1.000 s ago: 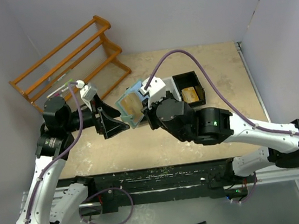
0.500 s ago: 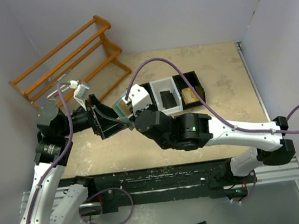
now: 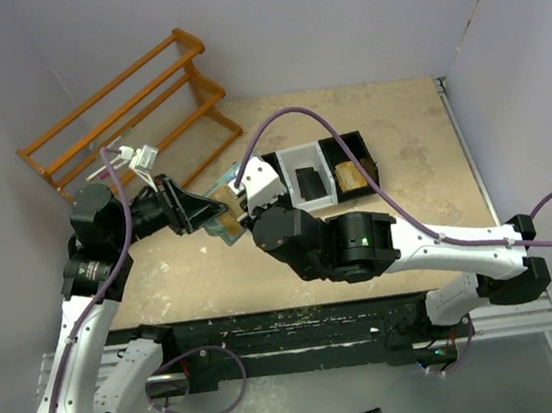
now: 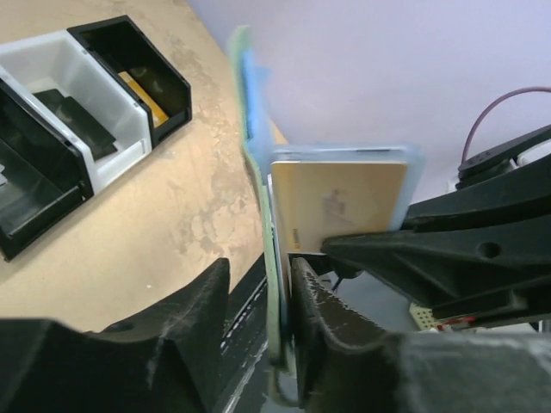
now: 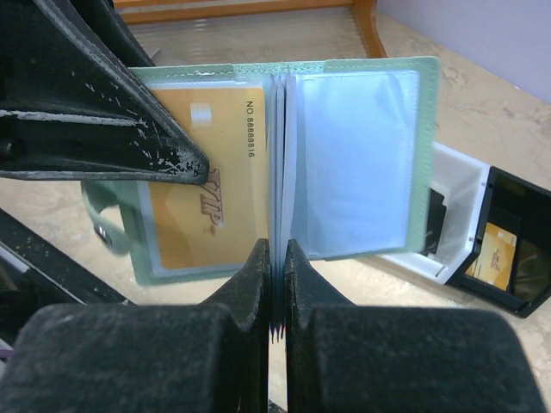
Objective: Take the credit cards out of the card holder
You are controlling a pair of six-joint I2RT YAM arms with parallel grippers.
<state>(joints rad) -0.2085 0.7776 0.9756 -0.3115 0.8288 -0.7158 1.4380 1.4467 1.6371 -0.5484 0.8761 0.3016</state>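
The left gripper (image 4: 258, 280) straddles the left flap, jaws apart, not yet pinching the gold card (image 5: 215, 194) (printed VIP). The card holder (image 5: 362, 155) hangs open in the air, inner sleeves clamped in the closed right gripper (image 5: 277, 258). Next: pinch that card alone, then slide it out.

Card holder (image 5: 362, 155) was open above the table (image 3: 385, 112), between left gripper (image 4: 258, 288) and right gripper (image 5: 277, 258). One card (image 5: 219, 172) sat in the half on the left gripper's side. Bin (image 3: 343, 139) lay to the holder's right, a second card (image 3: 350, 174) in its rightmost compartment. Rack (image 3: 123, 109) stood at rear left.
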